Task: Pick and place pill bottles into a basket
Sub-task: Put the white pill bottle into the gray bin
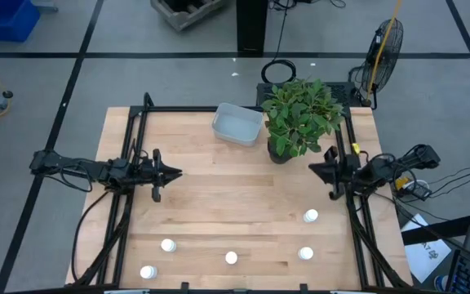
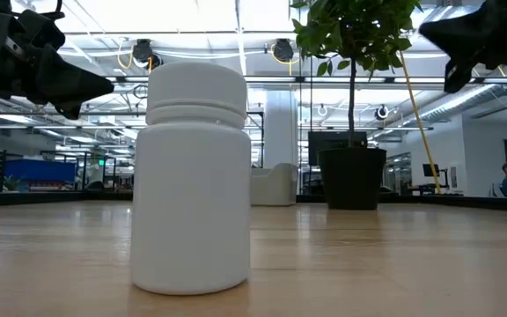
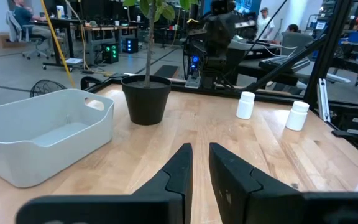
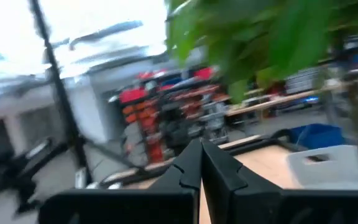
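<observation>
Five white pill bottles stand upright on their bases near the table's near edge [image 1: 310, 216] [image 1: 305, 253] [image 1: 231, 258] [image 1: 168, 245] [image 1: 147, 272]; one fills the low view [image 2: 192, 176]. The pale basket [image 1: 237, 124] rests on the table at the far middle and also shows in the left wrist view [image 3: 42, 134]. My left gripper [image 1: 178, 173] hovers at the table's left, empty, its fingers a narrow gap apart [image 3: 199, 158]. My right gripper [image 1: 312, 169] hovers at the right beside the plant, shut and empty [image 4: 201, 158].
A leafy potted plant [image 1: 300, 118] stands right of the basket, close to my right gripper. Black frame rails [image 1: 129, 163] [image 1: 357, 204] run along both sides of the table. Bare wood [image 1: 235, 192] lies between the grippers.
</observation>
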